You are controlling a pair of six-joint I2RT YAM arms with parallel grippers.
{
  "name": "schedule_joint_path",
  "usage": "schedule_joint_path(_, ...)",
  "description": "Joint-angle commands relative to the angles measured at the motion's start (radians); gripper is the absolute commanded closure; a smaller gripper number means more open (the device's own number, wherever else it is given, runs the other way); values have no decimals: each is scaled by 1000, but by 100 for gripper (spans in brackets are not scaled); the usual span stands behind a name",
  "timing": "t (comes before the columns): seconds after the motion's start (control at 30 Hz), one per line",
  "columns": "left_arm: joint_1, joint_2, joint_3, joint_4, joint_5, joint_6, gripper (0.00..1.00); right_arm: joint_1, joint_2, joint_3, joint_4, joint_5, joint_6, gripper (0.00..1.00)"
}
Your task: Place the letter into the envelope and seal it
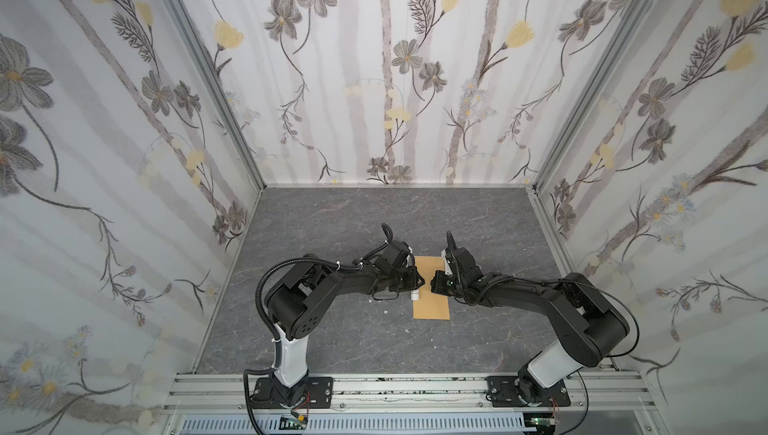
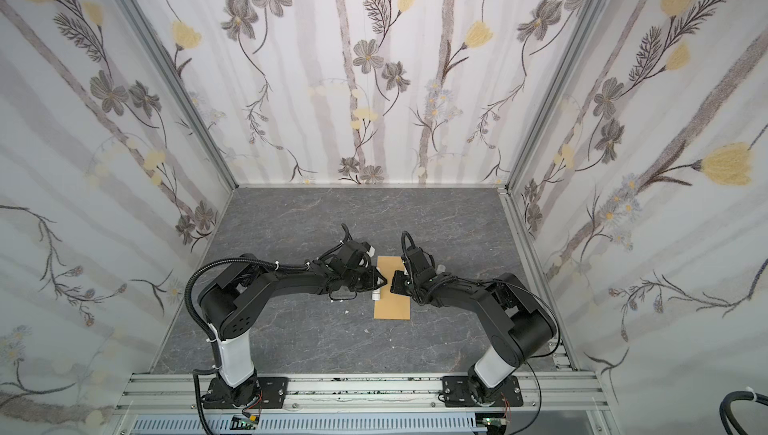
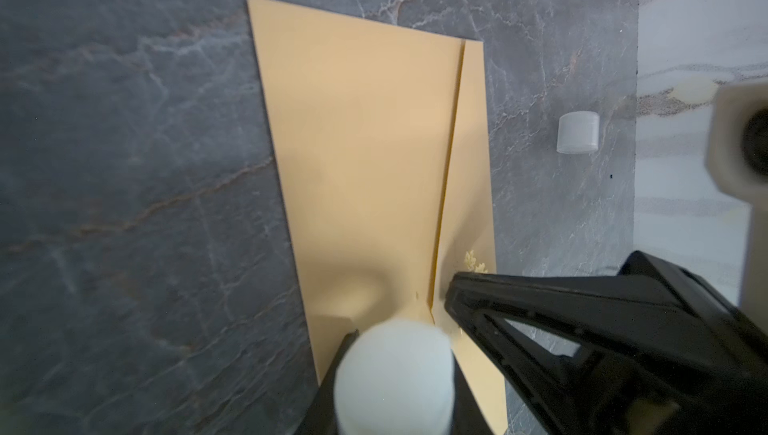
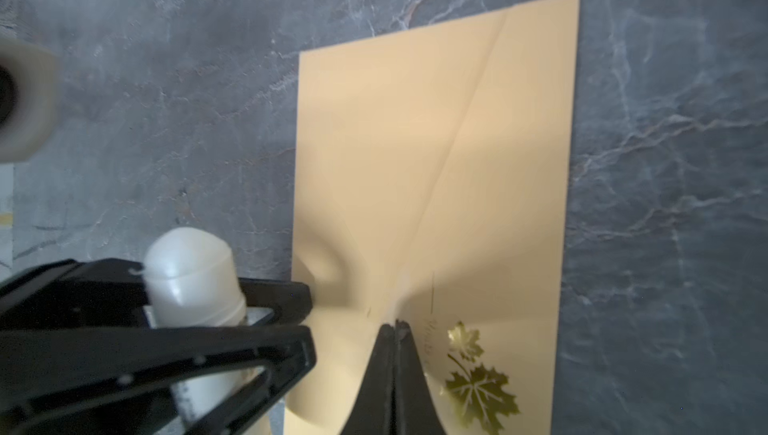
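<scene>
The left hand (image 4: 309,325) comes in from the left and pinches a white tube (image 4: 189,279), its fingers parted only as wide as the tube. The tube looks like a glue stick, brought to the envelope's left edge so that it can reach the flap. Whether its end touches the paper cannot be told.

The envelope (image 1: 432,308) lies flat on the grey desk (image 1: 332,225) between the two hands in both top views, its long side running away from the robot. It sits in the middle, probably because both arms reach it there. The flap's slanting edge (image 4: 451,154) runs down to a point near the middle of the envelope, so the flap appears folded over. No view shows the letter. It is most likely already inside, which would leave only the sealing.

The right hand (image 4: 395,329) has its fingers pressed together, and their tips rest on the envelope at the flap's point, just beside the gold leaf sticker (image 4: 478,374). It seems to pin the paper so that neither flap nor envelope slides while the tube works. Whether any paper is caught between the tips cannot be told.

A white cap (image 3: 577,131) lies on the desk off the envelope, on the right hand's side. It is probably the tube's own cap, set aside to bare the glue.
</scene>
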Motion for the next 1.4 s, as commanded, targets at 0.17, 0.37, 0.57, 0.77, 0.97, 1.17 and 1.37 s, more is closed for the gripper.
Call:
schedule_joint_path(0.17,-2,14,0,-97,-34,15,100,8,71,2,59,-35,7,100)
schedule_joint_path(0.37,-1,14,-2,-106,-42,18,100,5,28,-14,55,-28,21,100)
schedule_joint_path(0.57,-1,10,0,-118,-49,29,100,-12,-42,1,16,-13,9,100)
schedule_joint_path(0.77,-3,9,2,-125,-54,35,100,-17,14,27,20,-18,-7,100)
schedule_joint_path(0.97,-2,8,5,-128,-53,38,100,-11,57,19,57,-30,2,100)
schedule_joint_path(1.17,-3,11,10,-131,-57,40,100,-5,52,15,61,-36,12,100)
schedule_joint_path(1.37,-2,6,7,-136,-57,37,100,-4,-47,-11,22,-18,20,100)
